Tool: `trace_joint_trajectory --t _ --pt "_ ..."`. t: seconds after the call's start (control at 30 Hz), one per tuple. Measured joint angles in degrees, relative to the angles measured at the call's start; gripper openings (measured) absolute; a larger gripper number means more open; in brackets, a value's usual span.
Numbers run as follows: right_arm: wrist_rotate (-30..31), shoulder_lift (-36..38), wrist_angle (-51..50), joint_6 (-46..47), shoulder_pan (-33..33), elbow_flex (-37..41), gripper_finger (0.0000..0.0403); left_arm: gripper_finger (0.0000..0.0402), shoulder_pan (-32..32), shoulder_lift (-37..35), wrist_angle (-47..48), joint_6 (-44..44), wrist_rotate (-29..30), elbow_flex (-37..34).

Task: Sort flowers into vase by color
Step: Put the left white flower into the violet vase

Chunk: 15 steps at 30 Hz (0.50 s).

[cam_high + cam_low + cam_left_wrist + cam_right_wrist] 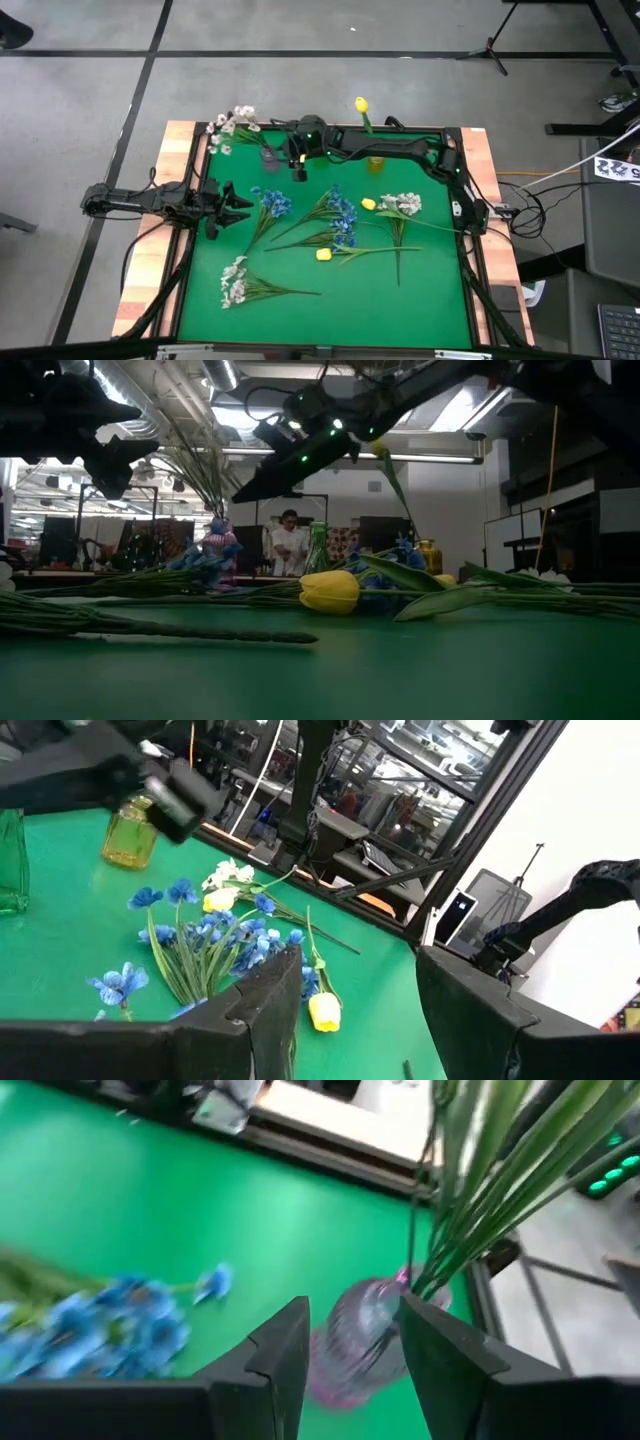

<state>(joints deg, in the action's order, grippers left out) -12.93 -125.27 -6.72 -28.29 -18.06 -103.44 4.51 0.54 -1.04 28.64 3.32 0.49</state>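
claws: right claw (350,1355) hovering apart, empty, above pink vase (360,1335) upper centre; left claw (355,1000) idling apart, mid-left. retract straight, avoiding white stems (480,1190).

The table mat (400,300) is bright green. The flowers on it are blue (340,215), white (233,280) and yellow (324,255), all with green stems. One small vase (355,1345) is pink and another (128,835) is yellow.

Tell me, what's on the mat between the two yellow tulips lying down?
In the high view, blue flowers lie between the yellow tulip and the other yellow tulip.
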Motion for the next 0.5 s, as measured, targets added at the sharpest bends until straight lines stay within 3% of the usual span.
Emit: trace_joint_trajectory --t 0.3,0.5 --pt "-1.75 8.09 -21.44 -5.42 8.18 0.00 0.0156 0.0194 0.00 0.00 0.45 0.57 -2.05 0.00" --pt "2.07 9.14 -23.55 -2.01 19.87 -0.02 0.0156 0.0194 0.02 0.00 0.44 0.03 -2.06 0.00"
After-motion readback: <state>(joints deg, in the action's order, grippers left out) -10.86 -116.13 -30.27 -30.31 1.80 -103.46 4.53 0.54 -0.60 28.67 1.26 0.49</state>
